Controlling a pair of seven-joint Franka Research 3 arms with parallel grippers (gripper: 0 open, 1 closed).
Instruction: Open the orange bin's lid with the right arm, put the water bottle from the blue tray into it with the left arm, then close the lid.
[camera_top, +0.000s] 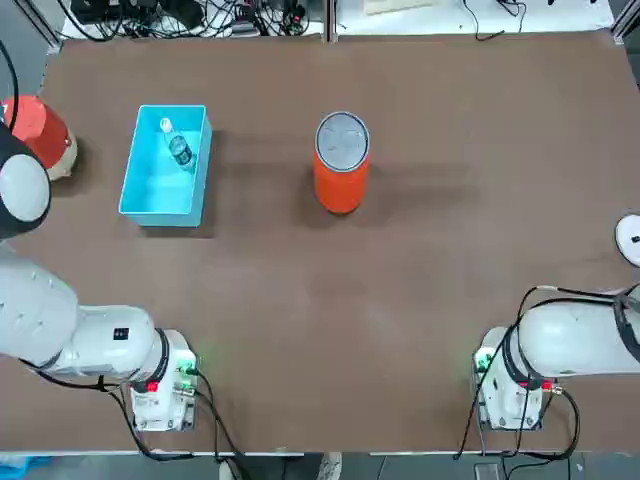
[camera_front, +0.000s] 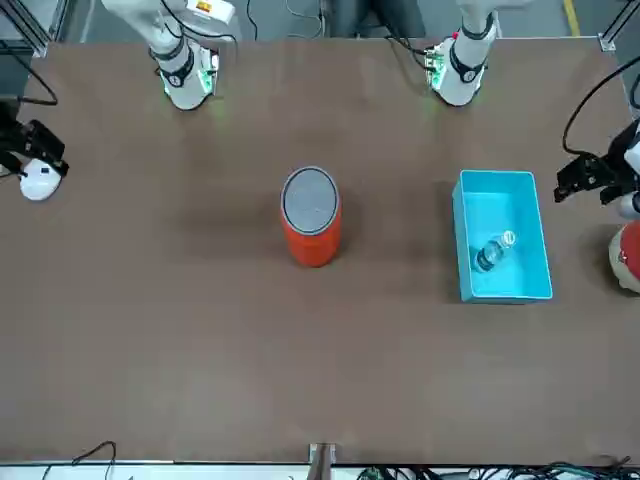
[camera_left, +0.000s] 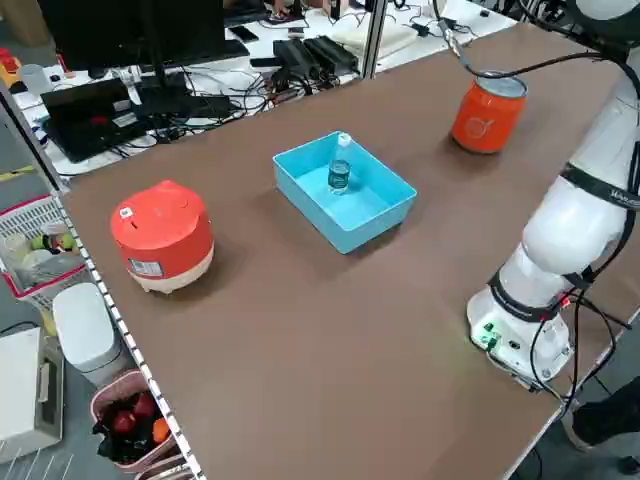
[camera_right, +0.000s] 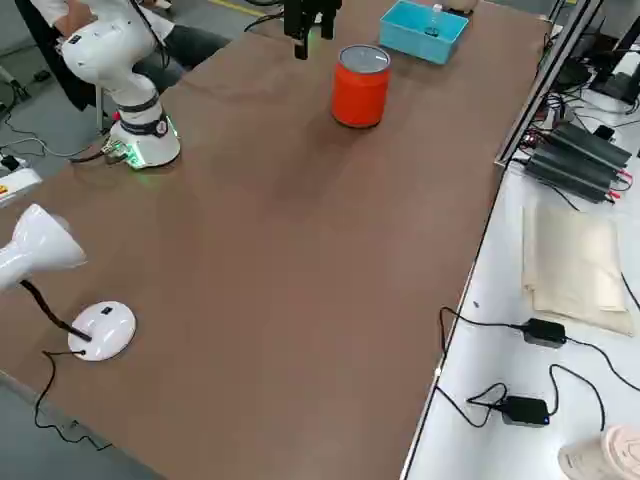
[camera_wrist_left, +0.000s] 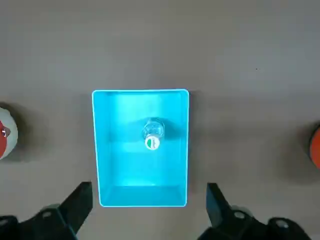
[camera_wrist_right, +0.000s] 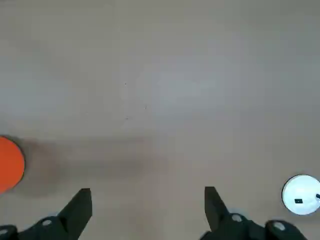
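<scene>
Left wrist view, both end effectors (camera_wrist_left: 149, 212) spread and empty, bottle (camera_wrist_left: 153, 134) in blue tray (camera_wrist_left: 142, 196), orange bin (camera_top: 341, 185) lidded.

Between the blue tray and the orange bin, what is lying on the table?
Nothing: the top view shows only bare table between tray and bin.

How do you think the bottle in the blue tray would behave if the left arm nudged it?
The bottle would probably tip over and roll, being round and standing upright. The tray's walls should likely stop it. Its clear body looks like plastic, so probably light.
</scene>
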